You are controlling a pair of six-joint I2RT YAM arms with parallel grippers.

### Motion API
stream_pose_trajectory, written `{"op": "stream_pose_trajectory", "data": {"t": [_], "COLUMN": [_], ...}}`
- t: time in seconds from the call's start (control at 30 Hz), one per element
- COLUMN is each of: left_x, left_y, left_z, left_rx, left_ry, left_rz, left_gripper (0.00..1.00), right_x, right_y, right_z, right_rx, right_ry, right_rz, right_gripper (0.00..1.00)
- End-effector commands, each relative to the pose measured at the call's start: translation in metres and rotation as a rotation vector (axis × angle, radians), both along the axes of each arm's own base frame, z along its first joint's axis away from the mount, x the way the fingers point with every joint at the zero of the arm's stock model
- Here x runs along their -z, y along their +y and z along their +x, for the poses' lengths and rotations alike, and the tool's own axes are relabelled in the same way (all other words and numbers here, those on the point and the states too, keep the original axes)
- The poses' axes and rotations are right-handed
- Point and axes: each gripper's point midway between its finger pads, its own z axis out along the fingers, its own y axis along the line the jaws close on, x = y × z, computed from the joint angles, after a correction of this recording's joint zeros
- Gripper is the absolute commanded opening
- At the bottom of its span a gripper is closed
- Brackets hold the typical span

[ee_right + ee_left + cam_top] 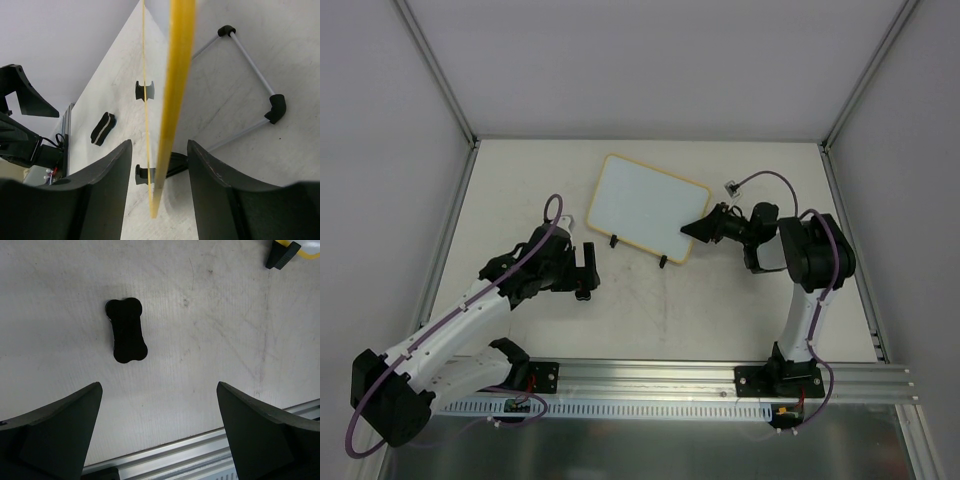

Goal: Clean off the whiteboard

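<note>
The right gripper (160, 146) fills the bottom of its wrist view. Its jaws stand apart on either side of the yellow frame edge of the whiteboard (176, 75), with a sliver of desk (260, 45) showing on each side, so it looks unclamped. The left gripper (159, 386) is also spread and empty, hanging over a black, bone-shaped eraser (126, 330) that lies flat on the desk.

The whiteboard stands near the middle of the desk on two small black clip feet (145, 91), with its right end between the right gripper's jaws.

The likely trouble is the board itself. With two narrow feet under it, a rod stand behind and a hold at one end, a closure that meets one face first could twist or tip it. If the hold is loose, wiping pressure could push the board over. The eraser also sits nearer one finger than the other, so a straight descent and squeeze could knock it sideways instead of pinching its waist.

The top view shows both arms and the white face of the board, with no writing that I can make out there. Only the right wrist view shows the gaps beside the frame, the pale band along the eraser's side, and a thin rod with black corner pieces (274, 106) behind the board. The left wrist view alone gives the eraser's outline.
</note>
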Motion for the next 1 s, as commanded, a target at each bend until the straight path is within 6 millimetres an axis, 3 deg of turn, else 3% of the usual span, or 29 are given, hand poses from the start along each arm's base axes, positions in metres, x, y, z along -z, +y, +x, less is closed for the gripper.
{"op": "stream_pose_trajectory", "data": {"t": [0.0, 0.1, 0.23, 0.37, 0.47, 0.53, 0.57, 0.63, 0.67, 0.77, 0.8, 0.83, 0.87, 0.9, 0.93, 0.97], "left_x": [-0.016, -0.017, -0.019, -0.021, -0.025, -0.029, -0.031, -0.036, -0.039, -0.049, -0.051, -0.054, -0.056, -0.057, -0.059, -0.06], "left_y": [-0.005, -0.005, -0.005, -0.004, -0.003, -0.001, -0.001, 0.001, 0.001, 0.002, 0.003, 0.004, 0.005, 0.007, 0.009, 0.01], "left_z": [-0.002, -0.003, -0.005, -0.006, -0.007, -0.008, -0.008, -0.008, -0.009, -0.011, -0.012, -0.013, -0.013, -0.013, -0.014, -0.014], "left_rx": [0.015, 0.017, 0.022, 0.024, 0.02, 0.019, 0.018, 0.018, 0.018, 0.024, 0.027, 0.03, 0.033, 0.031, 0.03, 0.029], "left_ry": [-0.026, -0.029, -0.034, -0.039, -0.06, -0.078, -0.089, -0.111, -0.122, -0.155, -0.162, -0.179, -0.188, -0.195, -0.204, -0.213], "left_rz": [-0.034, -0.041, -0.051, -0.056, -0.064, -0.072, -0.076, -0.084, -0.092, -0.114, -0.117, -0.121, -0.121, -0.113, -0.112, -0.114], "left_gripper": [0.99, 0.99, 0.99, 0.99, 0.99, 0.99, 0.99, 0.99, 0.99, 0.99, 0.99, 0.99, 0.99, 0.99, 0.99, 0.99], "right_x": [-0.069, -0.078, -0.086, -0.085, -0.1, -0.102, -0.117, -0.122, -0.139, -0.144, -0.159, -0.16, -0.144, -0.157, -0.154, -0.136], "right_y": [-0.004, -0.01, -0.019, -0.044, -0.061, -0.069, -0.08, -0.087, -0.094, -0.098, -0.098, -0.096, -0.097, -0.096, -0.099, -0.1], "right_z": [0.008, 0.006, 0.004, 0.003, 0.002, -0.007, -0.009, -0.021, -0.029, -0.053, -0.066, -0.074, -0.079, -0.091, -0.093, -0.098], "right_rx": [0.019, 0.042, 0.087, 0.2, 0.274, 0.315, 0.348, 0.37, 0.386, 0.382, 0.379, 0.367, 0.379, 0.386, 0.412, 0.422], "right_ry": [-0.341, -0.355, -0.365, -0.343, -0.357, -0.345, -0.366, -0.36, -0.39, -0.379, -0.422, -0.422, -0.337, -0.384, -0.391, -0.299], "right_rz": [0.035, 0.039, 0.04, 0.03, 0.041, 0.048, 0.062, 0.076, 0.093, 0.103, 0.11, 0.1, 0.086, 0.079, 0.047, 0.019], "right_gripper": [0.52, 0.58, 0.79, 0.89, 0.99, 0.99, 0.99, 0.99, 0.99, 0.99, 0.99, 0.99, 0.99, 0.99, 0.99, 0.99]}}
